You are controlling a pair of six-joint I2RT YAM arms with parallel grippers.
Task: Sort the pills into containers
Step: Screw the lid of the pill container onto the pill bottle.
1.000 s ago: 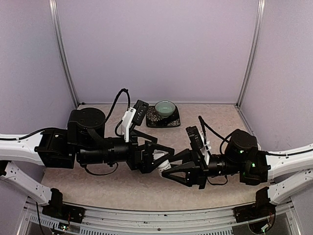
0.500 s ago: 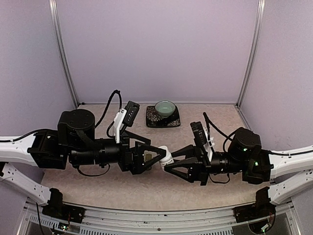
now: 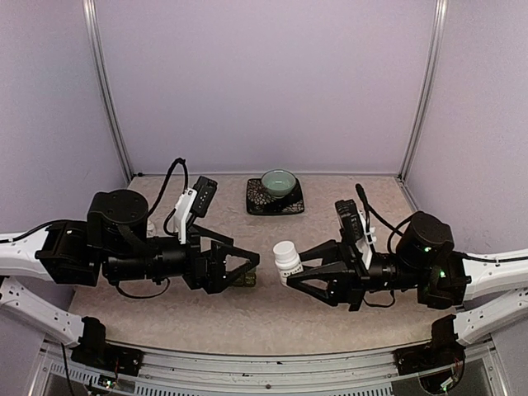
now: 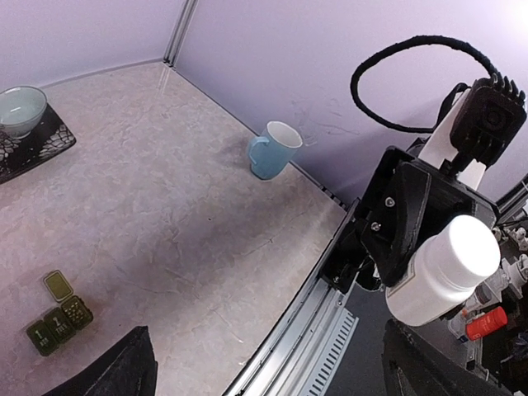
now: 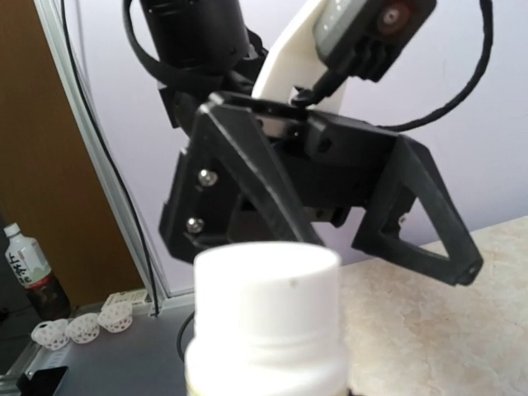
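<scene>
The left tool (image 3: 252, 271) hangs high over the table (image 3: 371, 206) near its middle. Its two fingers are spread wide with nothing between them. The containers (image 4: 59, 323) lie on the table right under it. From above, only a green edge shows at the fingertips. The left wrist view shows the whole dark green strip of three joined squares, with one lid flipped open beside it. What is in that open square is too small to tell.

The right tool (image 3: 293, 270) faces the left one from the other side, a little apart from it. It is clamped around the lower body of a white bottle (image 3: 285, 252). The bottle stands upright above the table with its white cap on. In the right wrist view the cap fills the lower frame and the spread left fingers are just beyond it.

A teal bowl (image 3: 279, 180) sits on a dark patterned mat (image 3: 257, 198) at the far edge of the table, well apart from both tools. A pale blue mug (image 4: 271, 153) stands upright near the wall on the right side, well away from the containers.
</scene>
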